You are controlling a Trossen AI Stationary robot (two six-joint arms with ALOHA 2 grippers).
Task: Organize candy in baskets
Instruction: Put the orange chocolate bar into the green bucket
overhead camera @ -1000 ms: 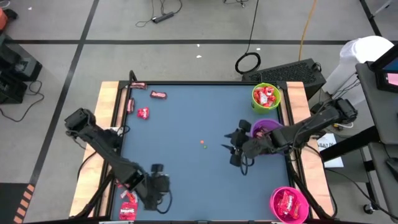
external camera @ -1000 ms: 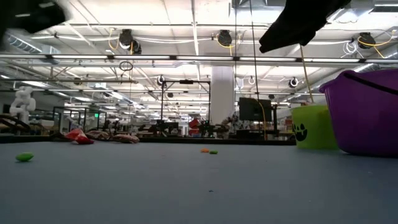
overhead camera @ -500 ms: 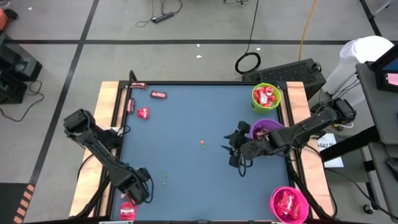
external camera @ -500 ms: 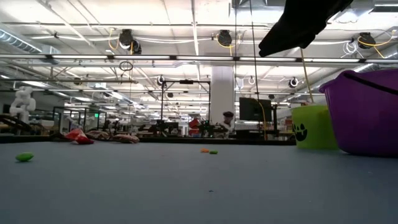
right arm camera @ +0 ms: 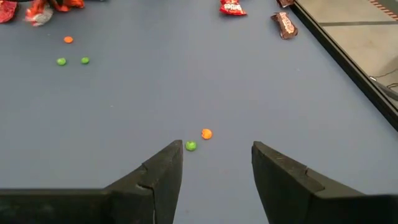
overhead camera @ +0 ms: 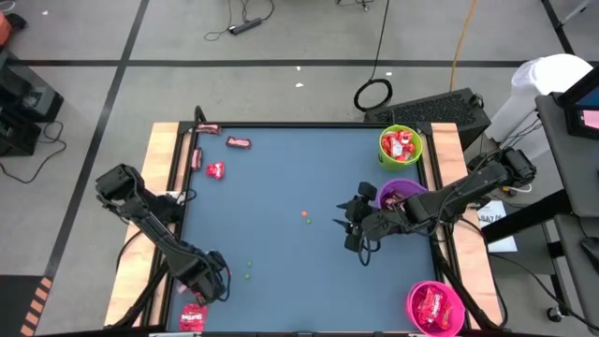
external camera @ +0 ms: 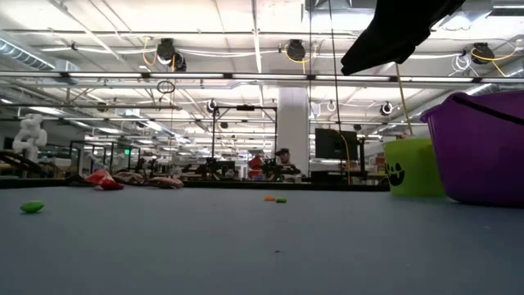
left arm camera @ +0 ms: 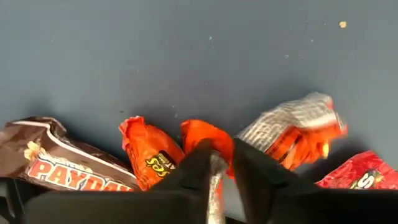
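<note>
A: High view first — where is everything?

B: The left gripper (overhead camera: 208, 284) is down at the near-left corner of the table (overhead camera: 281, 225), over a small heap of candy (overhead camera: 194, 316) at the near edge. More candy lies near the far-left corner. The green basket (overhead camera: 401, 145) stands at the far-right corner, the purple basket (overhead camera: 401, 196) along the right edge, the pink basket (overhead camera: 434, 307) at the near-right corner. The right gripper (overhead camera: 354, 225) hovers just beside the purple one, over bare mat.

A: And the low view?

B: Little: the purple and green baskets at the right, a few loose dots, one dark arm overhead.

A: Left wrist view — has it got something?

B: The fingers (left arm camera: 193, 171) stand narrowly apart, pressed into an orange wrapper (left arm camera: 205, 140), with a brown bar and a crumpled silver-orange piece on either side. Whether the grip is firm I cannot tell. The wrappers look light, thin and slippery — I would pinch across the flat middle, not a crimped end, or it may slide out. The arm is folded low, wrist pitched steeply down.

A: Right wrist view?

B: Fingers (right arm camera: 161, 168) well apart, holding nothing, above two small dots (right arm camera: 198, 139); the forearm reaches level across from the right edge.
</note>
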